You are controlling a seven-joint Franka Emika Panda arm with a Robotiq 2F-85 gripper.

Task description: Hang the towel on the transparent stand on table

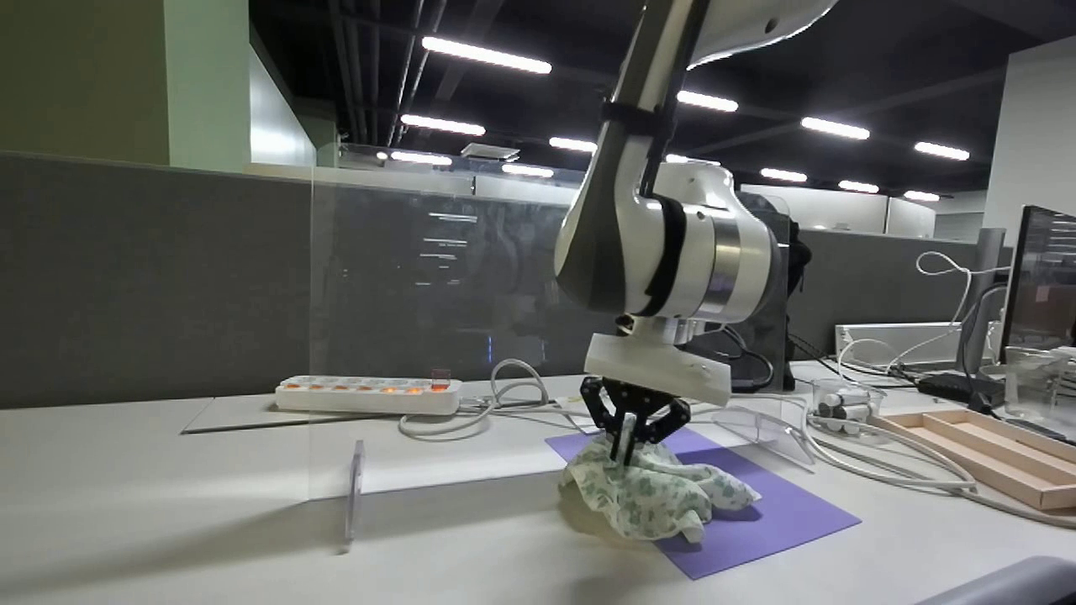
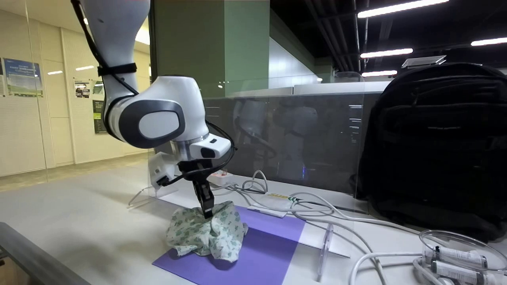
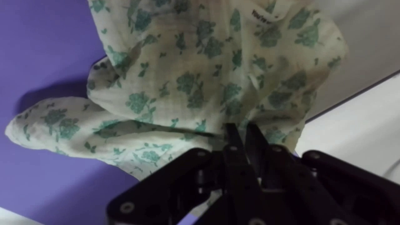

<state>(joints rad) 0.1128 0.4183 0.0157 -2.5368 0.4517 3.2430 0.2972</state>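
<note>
White table (image 1: 454, 559) | purple sheet (image 1: 777, 521) | hand (image 1: 622, 459) pinches crumpled towel (image 1: 651, 502)

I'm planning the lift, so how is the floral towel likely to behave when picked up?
The towel will probably be floppy, since it shows soft, rumpled folds. It should be light for its size, as it looks thin in the wrist view. Loose parts may droop and trail, because the gripper seems to pinch only a small part.
</note>
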